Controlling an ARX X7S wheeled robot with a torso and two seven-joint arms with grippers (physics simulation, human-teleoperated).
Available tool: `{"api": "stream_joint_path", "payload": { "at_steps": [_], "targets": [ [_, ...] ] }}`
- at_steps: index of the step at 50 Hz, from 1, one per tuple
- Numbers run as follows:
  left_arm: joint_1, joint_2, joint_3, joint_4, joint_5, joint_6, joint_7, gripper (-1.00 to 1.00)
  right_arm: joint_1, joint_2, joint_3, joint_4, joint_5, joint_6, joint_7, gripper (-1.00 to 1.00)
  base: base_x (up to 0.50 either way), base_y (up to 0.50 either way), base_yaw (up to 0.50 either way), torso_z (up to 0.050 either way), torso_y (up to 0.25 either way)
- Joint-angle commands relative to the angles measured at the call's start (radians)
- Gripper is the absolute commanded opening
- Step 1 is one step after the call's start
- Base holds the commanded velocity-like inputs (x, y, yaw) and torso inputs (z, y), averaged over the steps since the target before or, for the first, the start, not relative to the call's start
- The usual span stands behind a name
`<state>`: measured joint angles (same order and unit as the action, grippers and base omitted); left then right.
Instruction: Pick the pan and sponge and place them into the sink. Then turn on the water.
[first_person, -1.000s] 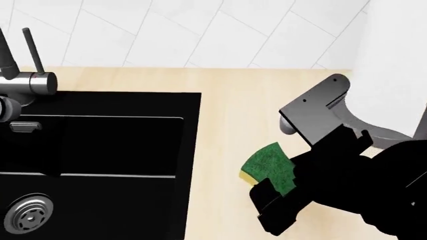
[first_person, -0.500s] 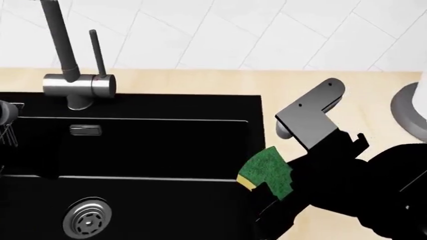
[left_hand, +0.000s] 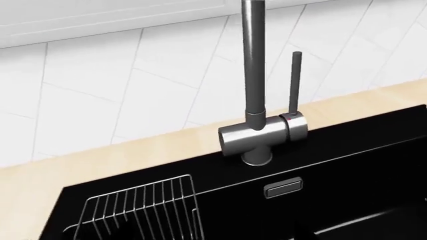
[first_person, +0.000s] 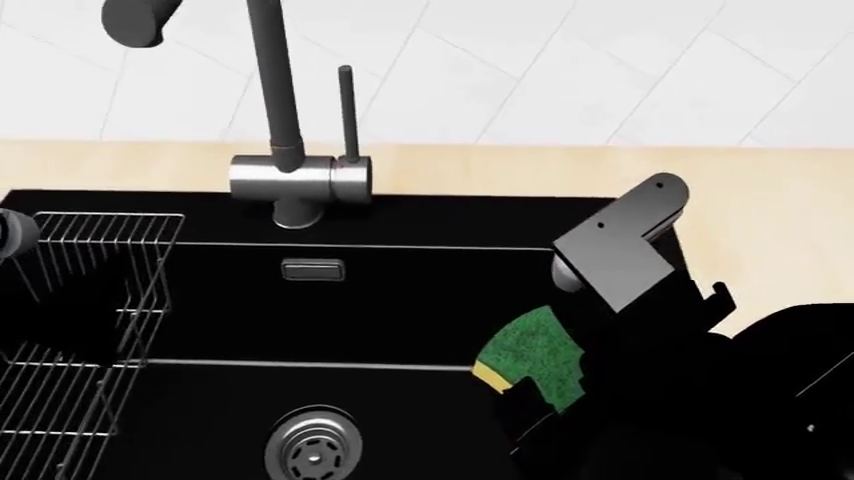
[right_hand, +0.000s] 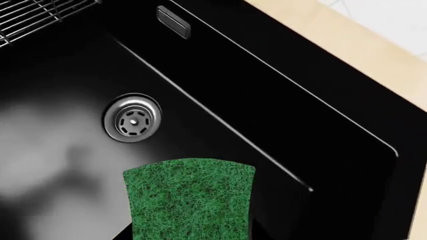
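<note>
Head view, left to right. One silver wire rack (first_person: 80, 330) fills the left edge of the frame, sitting in the left part of one black sink (first_person: 400, 300). One grey faucet (first_person: 287, 150) rises in the upper left-centre, with one thin upright lever (first_person: 347, 110) just beside it on its right. One small steel overflow slot (first_person: 312, 268) sits on the sink's back wall below the faucet. One round steel drain (first_person: 315, 448) lies at the bottom centre. No water stream shows.

One sponge (first_person: 534, 357), green top over a yellow body, is at lower right-centre, above the sink's right side. The right pincer (first_person: 541, 400) grips it: the sponge sticks out up and to the left from between the black fingers, and the arm runs off to the lower right. In the right wrist view the sponge (right_hand: 191, 197) hangs over the basin, near the drain (right_hand: 132, 118).

Pale wooden countertop (first_person: 761, 200) shows at the right and along the back. The left pincer shows at the left edge, over the wire rack; the pan is out of view.
</note>
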<state>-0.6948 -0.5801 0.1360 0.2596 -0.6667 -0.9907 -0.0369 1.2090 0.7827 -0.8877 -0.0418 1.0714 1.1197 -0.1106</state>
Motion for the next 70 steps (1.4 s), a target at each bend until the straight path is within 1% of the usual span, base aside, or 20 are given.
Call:
{"api": "stream_joint_path", "payload": {
  "at_steps": [1, 6, 8, 20, 27, 37, 46, 70],
  "targets": [
    [0.006, -0.013, 0.007, 0.0, -0.001, 0.005, 0.01, 1.0, -0.011, -0.007, -0.011, 0.014, -0.015, -0.007, -0.012, -1.0, 0.03, 0.05, 0.0, 0.0, 0.0],
    [-0.001, 0.008, 0.017, 0.005, 0.001, 0.0, -0.008, 1.0, -0.018, -0.011, -0.017, 0.019, -0.037, -0.035, -0.016, -1.0, 0.0, 0.0, 0.0, 0.0, 0.0],
    [0.003, -0.003, 0.01, 0.003, -0.004, 0.004, 0.003, 1.0, -0.023, -0.015, -0.023, 0.024, -0.042, -0.04, -0.02, -1.0, 0.0, 0.0, 0.0, 0.0, 0.0],
    [-0.005, 0.002, 0.013, 0.003, -0.004, 0.003, -0.005, 1.0, -0.036, -0.097, -0.093, 0.127, -0.091, -0.046, -0.064, -1.0, 0.0, 0.0, 0.0, 0.0, 0.0],
    [0.002, -0.003, 0.012, 0.0, -0.005, 0.012, 0.001, 1.0, -0.08, -0.145, -0.128, 0.2, -0.124, -0.079, -0.077, -1.0, 0.0, 0.0, 0.0, 0.0, 0.0],
    [0.001, 0.003, 0.022, 0.0, -0.003, 0.011, -0.006, 1.0, -0.137, -0.186, -0.173, 0.271, -0.163, -0.123, -0.098, -1.0, 0.0, 0.0, 0.0, 0.0, 0.0],
    [0.008, -0.012, 0.01, 0.0, -0.01, 0.016, 0.003, 1.0, -0.182, -0.219, -0.218, 0.325, -0.195, -0.15, -0.119, -1.0, 0.0, 0.0, 0.0, 0.0, 0.0],
    [0.022, -0.018, 0.005, 0.001, -0.017, 0.025, 0.002, 1.0, -0.195, -0.241, -0.259, 0.36, -0.212, -0.143, -0.146, -1.0, 0.0, 0.0, 0.0, 0.0, 0.0]
  ]
}}
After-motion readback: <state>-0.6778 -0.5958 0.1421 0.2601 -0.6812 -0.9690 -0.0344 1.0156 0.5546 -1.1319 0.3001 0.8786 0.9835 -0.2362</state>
